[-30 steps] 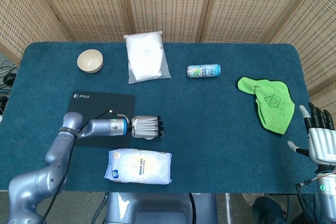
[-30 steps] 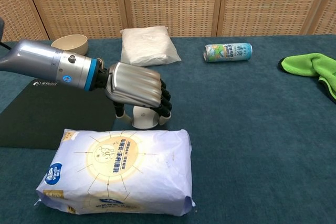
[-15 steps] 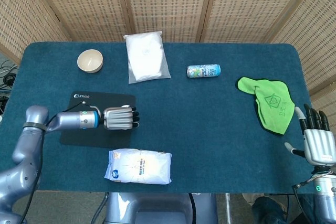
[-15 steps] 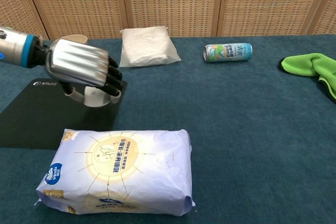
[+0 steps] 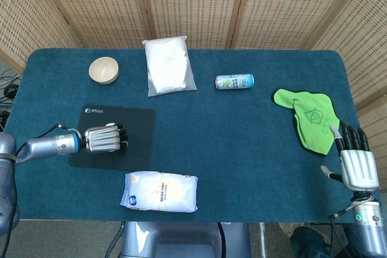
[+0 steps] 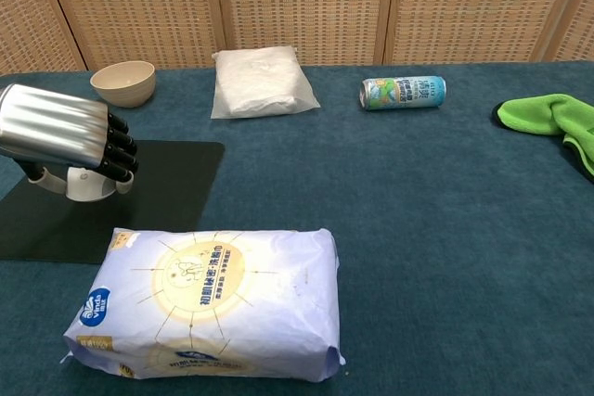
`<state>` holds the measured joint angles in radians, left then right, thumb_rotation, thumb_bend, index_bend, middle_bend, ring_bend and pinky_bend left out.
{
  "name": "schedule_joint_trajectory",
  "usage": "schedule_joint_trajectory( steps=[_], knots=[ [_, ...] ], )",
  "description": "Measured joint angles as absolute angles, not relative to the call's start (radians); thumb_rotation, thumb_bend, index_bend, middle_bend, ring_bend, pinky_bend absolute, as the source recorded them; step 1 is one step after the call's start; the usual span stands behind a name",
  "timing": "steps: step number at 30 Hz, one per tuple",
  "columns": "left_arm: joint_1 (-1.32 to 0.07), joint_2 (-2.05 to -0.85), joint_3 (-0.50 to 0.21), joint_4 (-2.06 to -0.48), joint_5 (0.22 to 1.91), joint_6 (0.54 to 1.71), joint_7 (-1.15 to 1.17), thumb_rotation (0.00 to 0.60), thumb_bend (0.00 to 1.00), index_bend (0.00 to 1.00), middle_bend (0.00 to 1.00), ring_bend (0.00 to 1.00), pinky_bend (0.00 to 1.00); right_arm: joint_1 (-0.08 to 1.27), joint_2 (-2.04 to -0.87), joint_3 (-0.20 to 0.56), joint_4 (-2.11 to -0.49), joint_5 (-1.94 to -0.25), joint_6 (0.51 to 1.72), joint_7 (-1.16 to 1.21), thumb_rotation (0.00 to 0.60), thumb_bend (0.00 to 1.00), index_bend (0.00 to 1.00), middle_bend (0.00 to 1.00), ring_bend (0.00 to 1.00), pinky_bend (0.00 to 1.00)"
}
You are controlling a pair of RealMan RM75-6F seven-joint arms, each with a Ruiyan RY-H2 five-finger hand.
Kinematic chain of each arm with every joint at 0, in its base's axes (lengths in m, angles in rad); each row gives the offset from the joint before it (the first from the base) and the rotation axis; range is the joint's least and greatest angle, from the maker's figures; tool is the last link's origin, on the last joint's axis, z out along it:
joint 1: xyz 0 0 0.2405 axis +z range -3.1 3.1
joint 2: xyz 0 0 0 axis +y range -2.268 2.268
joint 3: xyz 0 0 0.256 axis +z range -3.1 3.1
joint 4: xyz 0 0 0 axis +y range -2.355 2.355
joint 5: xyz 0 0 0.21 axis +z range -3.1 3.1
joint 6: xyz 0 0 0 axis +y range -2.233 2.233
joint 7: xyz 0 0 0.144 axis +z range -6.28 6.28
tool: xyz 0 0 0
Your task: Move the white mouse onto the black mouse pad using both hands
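Observation:
The black mouse pad (image 5: 138, 142) (image 6: 162, 178) lies at the table's left front. My left hand (image 5: 104, 139) (image 6: 61, 130) is over the pad's middle, palm down, fingers curled around the white mouse (image 6: 90, 186). The mouse shows only in the chest view, peeking out below the fingers, at or just above the pad's surface. In the head view the hand hides it. My right hand (image 5: 354, 165) hovers at the table's front right edge, fingers spread, holding nothing, far from the mouse. The chest view does not show that hand.
A tissue pack (image 5: 159, 191) (image 6: 209, 303) lies just in front of the pad. A beige bowl (image 5: 103, 69) (image 6: 122, 82), a white bag (image 5: 169, 64) (image 6: 262, 81) and a can on its side (image 5: 234, 81) (image 6: 403, 92) lie further back. A green cloth (image 5: 308, 119) (image 6: 552, 118) is at right.
My left hand has carried the mouse leftward, from beside the pad's right edge to over the pad's middle. The right hand has shifted slightly inward.

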<state>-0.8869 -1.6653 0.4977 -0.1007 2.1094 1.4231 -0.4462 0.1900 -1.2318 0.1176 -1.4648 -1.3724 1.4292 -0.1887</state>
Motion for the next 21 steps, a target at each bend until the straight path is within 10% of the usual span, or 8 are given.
schedule_joint_trajectory(
  steps=[16, 21],
  knots=[
    [-0.882, -1.709, 0.526, -0.096, 2.117, 1.373, -0.431, 0.6, 0.26, 0.55, 0.4, 0.33, 0.41, 0.185, -1.227, 0.127, -1.461, -1.365, 1.421, -0.175, 0.6, 0.0, 0.0, 0.0, 0.0, 0.0],
    [-0.885, -1.714, 0.528, -0.095, 2.114, 1.358, -0.435, 0.6, 0.19, 0.41, 0.28, 0.33, 0.41, 0.183, -1.222, 0.13, -1.463, -1.363, 1.421, -0.169, 0.6, 0.0, 0.0, 0.0, 0.0, 0.0]
  ],
)
